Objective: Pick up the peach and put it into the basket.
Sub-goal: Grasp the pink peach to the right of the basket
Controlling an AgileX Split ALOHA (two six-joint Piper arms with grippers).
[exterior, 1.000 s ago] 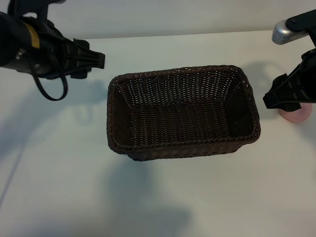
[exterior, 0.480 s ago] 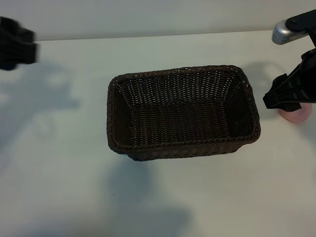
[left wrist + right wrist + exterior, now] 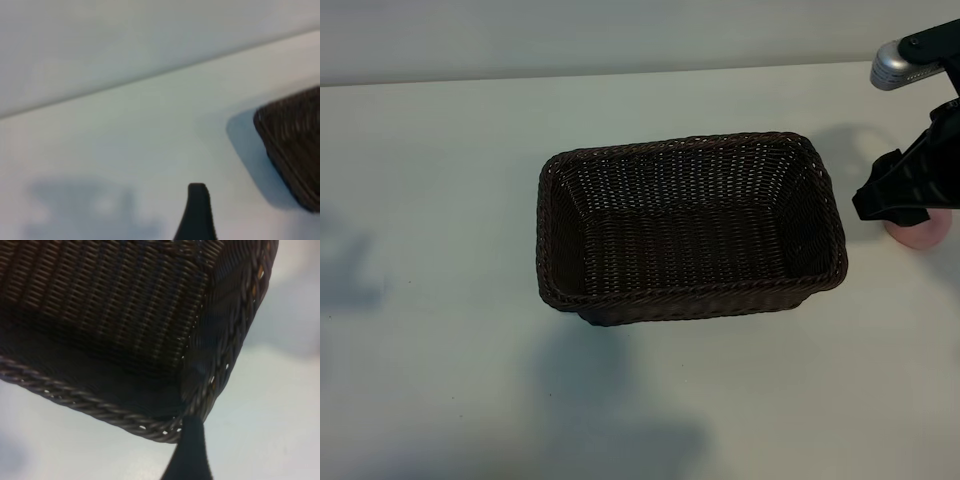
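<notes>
The dark-brown woven basket (image 3: pixel 690 225) stands empty in the middle of the white table. At the far right, the pale-pink peach (image 3: pixel 922 236) lies on the table, beside the basket's right end. It is mostly hidden under my right gripper (image 3: pixel 885 198), which hangs well above it, open, with nothing between its jaws. In the right wrist view, one dark finger (image 3: pixel 190 452) shows in front of the basket's braided corner (image 3: pixel 200 405). The left arm is outside the exterior view. In the left wrist view, one finger (image 3: pixel 198 210) of that open, empty gripper hovers over bare table, with a basket corner (image 3: pixel 295 145) beyond it.
The table's far edge (image 3: pixel 620 78) meets a pale wall behind the basket. A silver part of the right arm (image 3: pixel 895 68) sits at the top right. White tabletop (image 3: pixel 440 250) stretches left of the basket and in front of it.
The left arm has pulled away to the left and left the exterior view; only its shadow remains on the table. The right arm, basket and peach have not moved.
</notes>
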